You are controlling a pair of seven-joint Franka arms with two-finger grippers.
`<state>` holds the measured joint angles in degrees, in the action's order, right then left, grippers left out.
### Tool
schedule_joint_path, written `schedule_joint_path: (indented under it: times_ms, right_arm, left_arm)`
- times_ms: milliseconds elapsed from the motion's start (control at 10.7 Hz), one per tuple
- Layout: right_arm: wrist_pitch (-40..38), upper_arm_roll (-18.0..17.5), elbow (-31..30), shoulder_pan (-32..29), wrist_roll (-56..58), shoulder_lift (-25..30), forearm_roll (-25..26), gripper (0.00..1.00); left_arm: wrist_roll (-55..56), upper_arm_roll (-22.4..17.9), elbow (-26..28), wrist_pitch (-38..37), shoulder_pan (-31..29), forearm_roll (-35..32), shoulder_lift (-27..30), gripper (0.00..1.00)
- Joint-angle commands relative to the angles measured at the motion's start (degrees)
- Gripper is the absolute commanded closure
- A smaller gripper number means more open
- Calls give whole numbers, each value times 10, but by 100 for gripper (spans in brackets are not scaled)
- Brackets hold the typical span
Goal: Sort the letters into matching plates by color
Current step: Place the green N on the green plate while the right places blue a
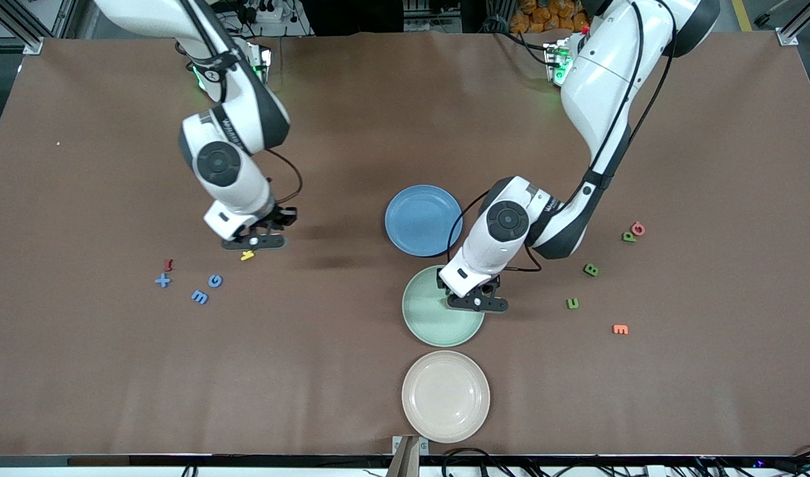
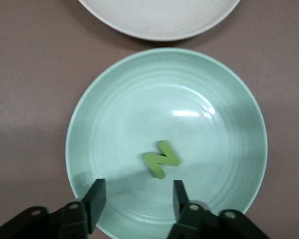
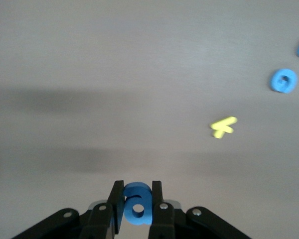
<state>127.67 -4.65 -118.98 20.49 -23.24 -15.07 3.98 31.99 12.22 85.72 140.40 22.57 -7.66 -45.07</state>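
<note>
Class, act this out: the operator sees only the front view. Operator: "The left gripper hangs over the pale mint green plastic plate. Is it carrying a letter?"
Observer: No. The left wrist view shows the left gripper open and empty.
Operator: So is the plate bare?
Observer: No. A small chunky green toy letter, shaped like an N, lies in the pale mint green plate, clear of the fingers.
Operator: And the right gripper, by the yellow letter?
Observer: The right gripper is shut on a chunky blue toy letter with a round hole. The small yellow toy letter lies untouched on the table.
</note>
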Motion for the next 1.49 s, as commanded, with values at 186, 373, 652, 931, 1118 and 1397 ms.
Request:
schedule_joint_path:
  times_ms: [186,373,652,931,1118,1397]
  right_arm:
    - [-17,4,113,117,-1,-93,16,86]
    - [-20,4,145,160,-22,-127,17,86]
    - [-25,4,210,215,-38,-176,18,86]
    - [-26,4,249,255,-50,-197,15,85]
    - [-25,3,275,265,-65,-217,18,85]
    - [-25,4,299,271,-66,-227,19,77]
  left_arm:
    - [-19,-7,4,-135,-55,-10,85,0]
    - [-73,-5,29,-187,-105,-11,116,0]
    - [-114,-3,84,-189,-184,-9,133,0]
    - [-73,-3,102,-132,-255,-2,110,0]
    - [-49,-4,149,-40,-263,-2,101,0]
    - [54,-4,144,-29,-233,-9,94,0]
